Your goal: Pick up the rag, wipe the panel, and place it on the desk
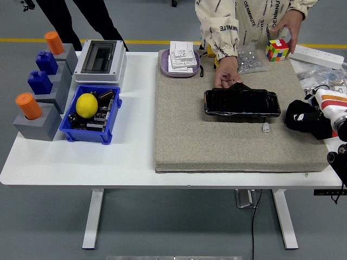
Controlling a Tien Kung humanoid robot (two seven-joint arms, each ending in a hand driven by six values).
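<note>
The glossy black panel (242,103) lies on the grey felt mat (190,141), right of centre. A person at the far side presses one hand (226,73) on the panel's far left edge. My right hand (301,117) comes in from the right edge with a white and orange wrist (331,102). It rests on the mat just right of the panel, apart from it. A dark rag seems bunched with the hand, but the two black shapes merge, so I cannot separate them. My left arm is out of sight.
The person's other hand (290,24) is by a Rubik's cube (277,50) and a white power strip (317,56) at the back right. A blue bin with a lemon (87,105), grey blocks (38,122), a grey box (101,58) and a purple tray (179,67) stand further left.
</note>
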